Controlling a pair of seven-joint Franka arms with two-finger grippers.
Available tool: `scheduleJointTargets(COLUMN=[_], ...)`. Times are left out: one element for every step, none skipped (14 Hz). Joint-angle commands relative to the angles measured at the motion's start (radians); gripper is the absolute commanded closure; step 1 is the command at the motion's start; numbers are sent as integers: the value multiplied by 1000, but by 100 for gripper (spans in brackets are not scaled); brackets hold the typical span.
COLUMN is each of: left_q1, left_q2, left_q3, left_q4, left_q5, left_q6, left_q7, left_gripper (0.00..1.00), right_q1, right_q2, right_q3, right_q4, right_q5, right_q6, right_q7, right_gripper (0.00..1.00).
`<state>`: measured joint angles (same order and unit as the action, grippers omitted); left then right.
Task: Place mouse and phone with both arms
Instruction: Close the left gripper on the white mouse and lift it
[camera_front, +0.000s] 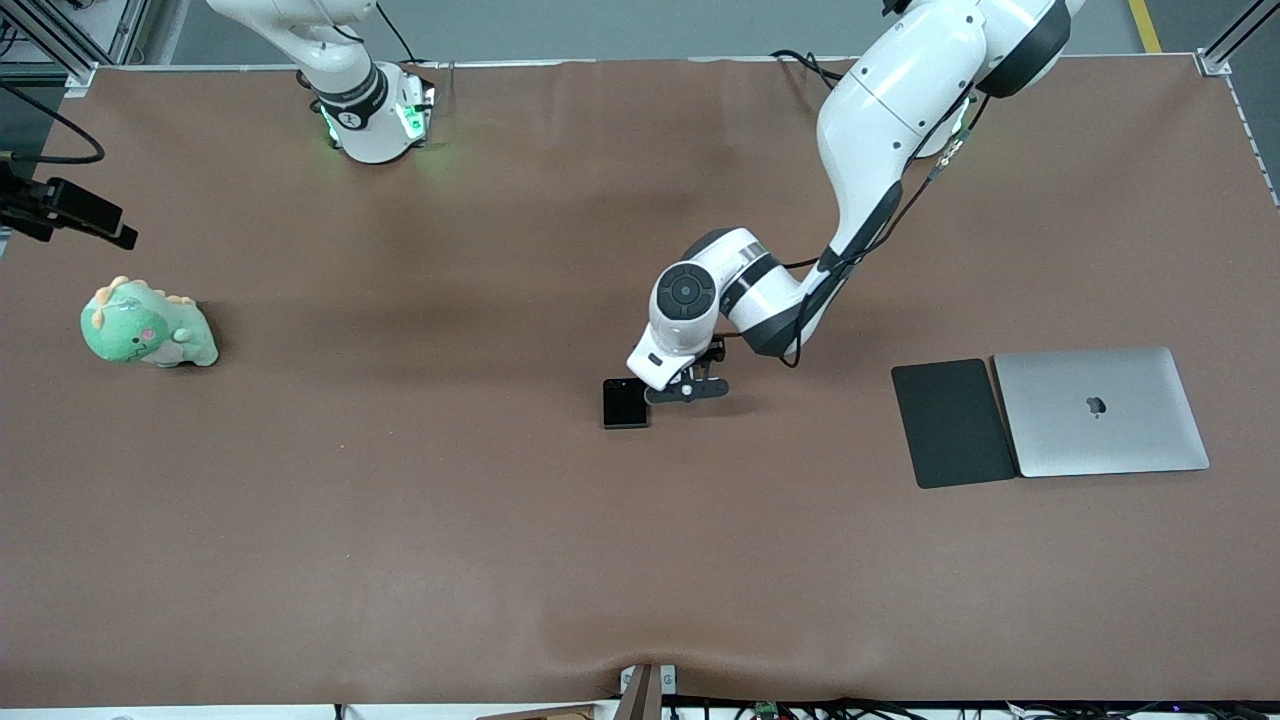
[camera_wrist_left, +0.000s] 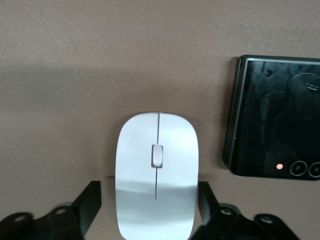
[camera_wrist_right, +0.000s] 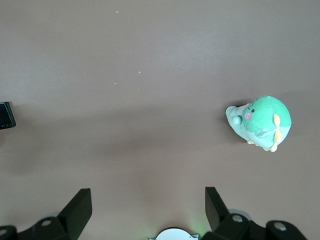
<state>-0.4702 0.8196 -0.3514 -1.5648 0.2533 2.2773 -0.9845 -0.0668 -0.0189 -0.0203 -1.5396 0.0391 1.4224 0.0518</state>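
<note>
Nearest the front camera among the items, a dark grey mat is laid flat toward the left arm's end of the table, touching the closed silver laptop beside it. Largest of all, the brown table is seen to carry everything. Mid-table, the left arm is bent low, and the left gripper is held down at the table with its fingers spread wide, one on each side of the white mouse; no contact is seen. The mouse is hidden under the wrist in the front view. Just beside the mouse, the black phone is laid flat, apart from it. The right arm is kept waiting; the right gripper is held high over the table, fingers apart and empty. A green plush dinosaur is set at the right arm's end.
</note>
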Motion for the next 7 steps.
scheduleJointTargets(left_q1=[-14, -14, -14, -13, -10, -5, 2], left_q2=[21, 19, 19, 18, 15, 9, 1], left_q3=[8, 8, 8, 8, 8, 8, 8], left_q4=[32, 32, 32, 32, 32, 32, 32], left_q5=[34, 34, 34, 34, 34, 35, 37], left_q6=[10, 8, 8, 10, 8, 8, 8], left_q7=[-29, -29, -29, -29, -28, -26, -22], left_gripper=[30, 39, 47, 50, 51, 51, 51], right_q1=[10, 10, 10, 10, 10, 12, 12], right_q2=[27, 28, 28, 28, 36, 46, 48], right_q3=[3, 3, 2, 3, 3, 3, 3], right_q4=[27, 27, 27, 27, 27, 27, 27], right_q5=[-4, -4, -4, -4, -4, -4, -2], right_q6=[-10, -10, -10, -10, -11, -11, -11], right_q7=[8, 8, 8, 8, 8, 8, 8], right_gripper=[0, 0, 0, 0, 0, 0, 0])
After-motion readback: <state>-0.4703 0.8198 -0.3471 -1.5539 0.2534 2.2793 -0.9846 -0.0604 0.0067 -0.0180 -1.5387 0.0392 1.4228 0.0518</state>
